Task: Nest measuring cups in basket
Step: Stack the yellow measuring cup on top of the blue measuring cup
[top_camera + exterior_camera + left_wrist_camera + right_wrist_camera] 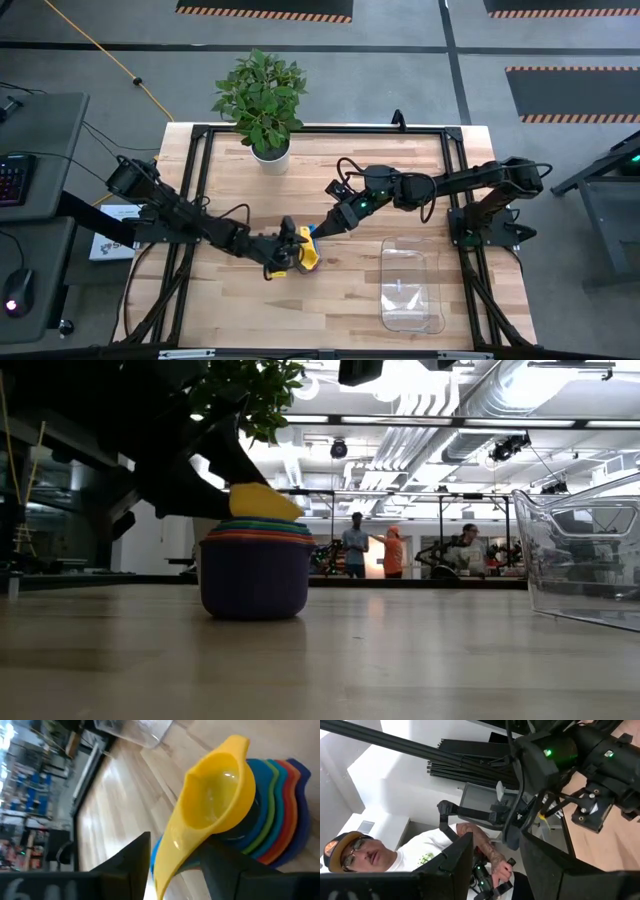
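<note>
A stack of nested measuring cups [306, 257] stands on its dark blue bottom cup [254, 578] on the wooden table, left of centre. The yellow cup [215, 795] lies tilted in the top of the stack, above light blue, green, orange and red rims. My left gripper [175, 845] is at the stack's left side, open, with the yellow cup's handle [167, 870] between its fingers. My right gripper [332, 220] hangs open above the table just right of the stack, with nothing between its fingers [497, 842]. The clear basket [386, 290] stands at the near right. My left gripper stands open around the yellow cup's handle [170, 862], coming from the table's left and slanting down. A gap shows between one finger [132, 855] and the handle. Whether the other finger [220, 860] touches the handle I cannot tell. The cup rests tilted in the stack.
A potted plant in a white pot [270, 154] stands at the far edge of the table. A black frame [200, 180] runs round the tabletop. Bare wood lies between the stack and the basket [580, 560]. A person sits beyond the table in the right wrist view.
</note>
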